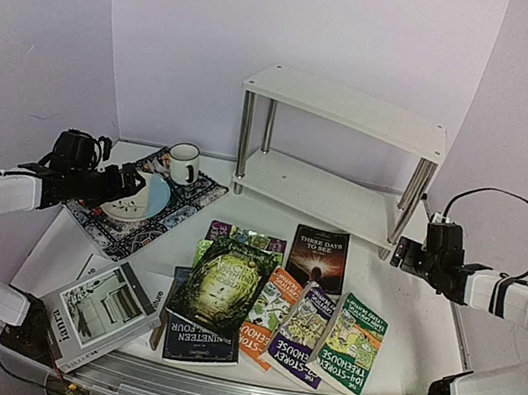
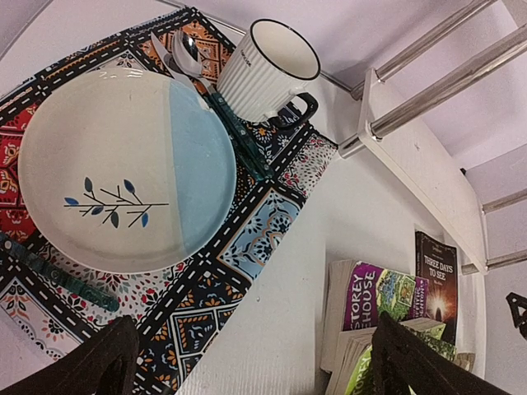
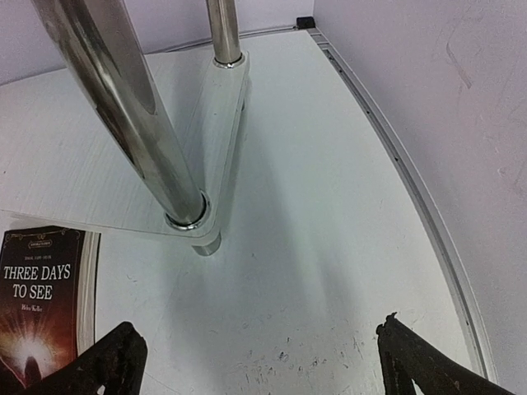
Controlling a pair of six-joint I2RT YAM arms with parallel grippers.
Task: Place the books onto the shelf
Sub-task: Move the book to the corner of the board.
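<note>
Black book lies just left of the right fingers, beside the shelf.
Both pairs gape wide, empty, left fingers over the placemat; its long axis runs near-to-far, other books fanned on the table.

Top view, centre: the dark-green paperback covers most of the purple paperback above it and the top of the dark book with white lettering below. At left, the black left gripper overlaps the white-and-blue ceramic plate. In the right wrist view, the black paperback runs off the lower-left corner, and the shiny metal shelf leg is cut by the top edge.
</note>
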